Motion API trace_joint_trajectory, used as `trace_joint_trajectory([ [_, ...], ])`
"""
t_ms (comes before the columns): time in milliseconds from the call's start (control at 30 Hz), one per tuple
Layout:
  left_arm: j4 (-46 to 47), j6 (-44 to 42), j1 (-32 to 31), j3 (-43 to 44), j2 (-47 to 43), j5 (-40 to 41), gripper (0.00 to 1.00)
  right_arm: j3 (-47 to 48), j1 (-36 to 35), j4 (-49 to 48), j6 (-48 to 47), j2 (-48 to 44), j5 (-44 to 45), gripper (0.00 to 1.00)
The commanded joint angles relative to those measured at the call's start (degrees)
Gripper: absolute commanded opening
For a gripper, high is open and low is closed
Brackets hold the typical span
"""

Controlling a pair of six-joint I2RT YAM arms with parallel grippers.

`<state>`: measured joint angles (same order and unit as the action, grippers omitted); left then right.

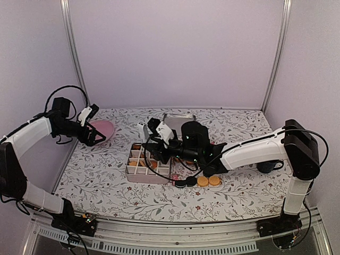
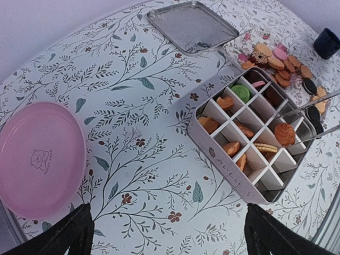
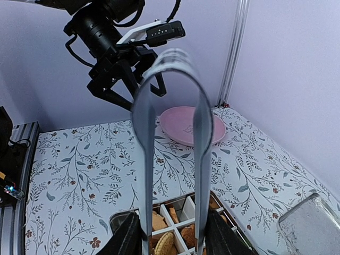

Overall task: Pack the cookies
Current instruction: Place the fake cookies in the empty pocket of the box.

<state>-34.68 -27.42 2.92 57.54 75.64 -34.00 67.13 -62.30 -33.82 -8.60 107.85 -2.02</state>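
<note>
While the right arm is leaning across the middle of the bench (image 1: 106,186) in the top view, the right gripper (image 1: 156,151) is hanging over a divided box (image 1: 143,178) near the centre. Loose cookies (image 1: 208,180) are lying just right of the box toward the near edge, and the left gripper (image 1: 94,135) is hovering by a pink plate (image 1: 106,127) at the left edge. In the right wrist view, the right gripper is clamping looped metal tongs (image 3: 202,159), whose tips are pointing down into the box. In the left wrist view, the left gripper's fingers (image 2: 74,234) are standing wide apart with nothing between them. Several cells are holding golden cookies and a green one (image 2: 240,93), and more are lying heaped right of the box, with a metal tray (image 2: 191,24) toward the far edge. The tong tips are flanking one golden cookie (image 2: 285,134) in a cell; whether they are touching it I cannot tell. These biscuits are looking light, stiff and brittle, so the tongs are probably best pinching each across its rim, gently enough not to crack it.
</note>
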Motion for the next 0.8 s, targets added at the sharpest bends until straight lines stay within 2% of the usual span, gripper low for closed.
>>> trace_joint_trajectory([
  [0,0.22,-0.31,0.24,-0.32,-1.15,-0.28,0.99,1.77,-0.45,-2.60,0.45,-2.40,-0.72,0.40],
  [233,0.22,-0.35,0.21,-0.41,-1.02,-0.03,0.99,1.77,-0.95,-2.85,1.52,-2.65,-2.76,0.38],
  [767,0.22,-0.31,0.19,-0.24,-1.18,0.12,0.99,3.71,-1.07,-2.83,-1.00,-3.56,-0.69,0.36],
])
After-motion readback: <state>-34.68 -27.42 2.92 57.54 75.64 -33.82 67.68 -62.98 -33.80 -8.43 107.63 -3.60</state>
